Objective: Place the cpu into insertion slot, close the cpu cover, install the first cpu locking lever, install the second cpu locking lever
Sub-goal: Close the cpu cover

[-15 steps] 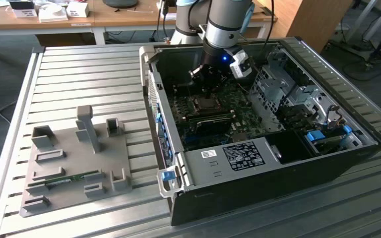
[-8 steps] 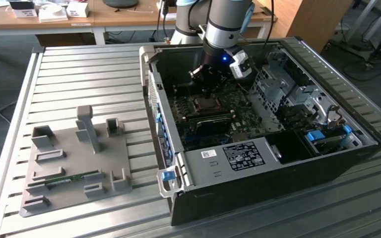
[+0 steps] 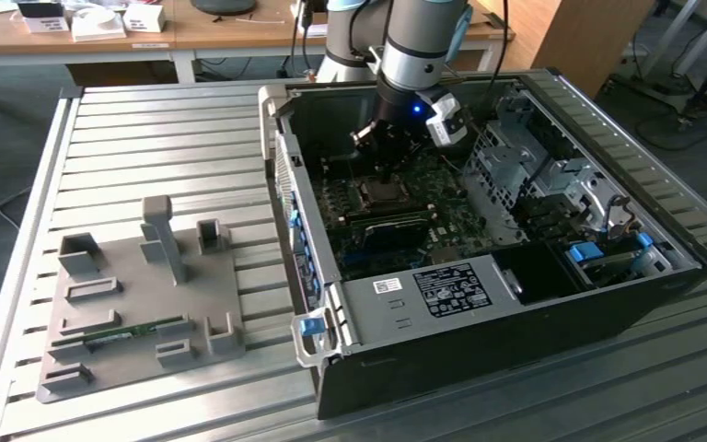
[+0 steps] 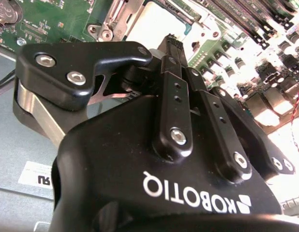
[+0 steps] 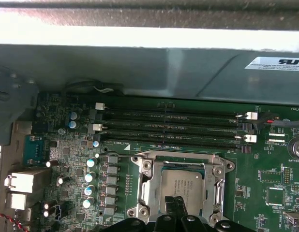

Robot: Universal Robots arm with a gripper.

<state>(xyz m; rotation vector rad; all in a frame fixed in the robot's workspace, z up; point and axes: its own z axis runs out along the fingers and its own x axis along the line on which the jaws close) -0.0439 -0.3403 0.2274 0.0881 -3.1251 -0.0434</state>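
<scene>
Closest to you is the gripper (image 4: 172,42), its black body looming large in the second wrist view. Its fingers (image 5: 172,209) are drawn together, with nothing visible between them. In the first wrist view the tips hang just over the near edge of the chip (image 5: 184,186), which lies flat in the socket (image 5: 145,166). The cover (image 5: 152,191) looks lowered around it, the chip showing through its window, so you are probably past placing and at the cover or lever stage. You cannot tell whether either lever is latched. Any move here calls for small, careful motion, because the memory slots (image 5: 173,128) lie just beyond the socket.
</scene>
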